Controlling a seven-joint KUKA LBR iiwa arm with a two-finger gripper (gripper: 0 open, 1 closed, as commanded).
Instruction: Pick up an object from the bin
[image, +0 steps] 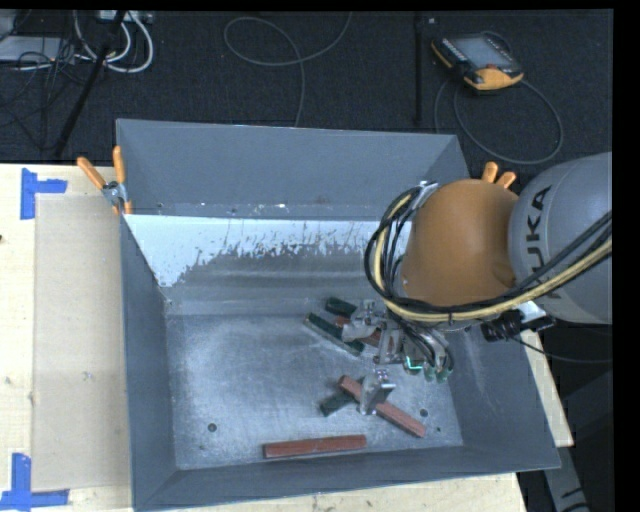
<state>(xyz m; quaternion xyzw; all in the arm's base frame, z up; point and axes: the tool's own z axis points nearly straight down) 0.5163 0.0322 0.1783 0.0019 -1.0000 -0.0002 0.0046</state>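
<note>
My gripper (376, 385) hangs low in the right half of the bin, below the arm's orange cover. Its tip is down at a reddish-brown stick (392, 413) that lies slanted toward the lower right. A small dark piece (331, 404) lies just left of the tip, touching the stick's upper end. Whether anything is gripped is hidden. Behind the gripper lie a dark green-black tool (330, 322) and a small reddish piece (356, 327), close together.
A longer reddish-brown bar (314, 447) lies flat along the bin's front wall. The arm and its cables cover the bin's right side. Bare floor stretches along the far left of the bin.
</note>
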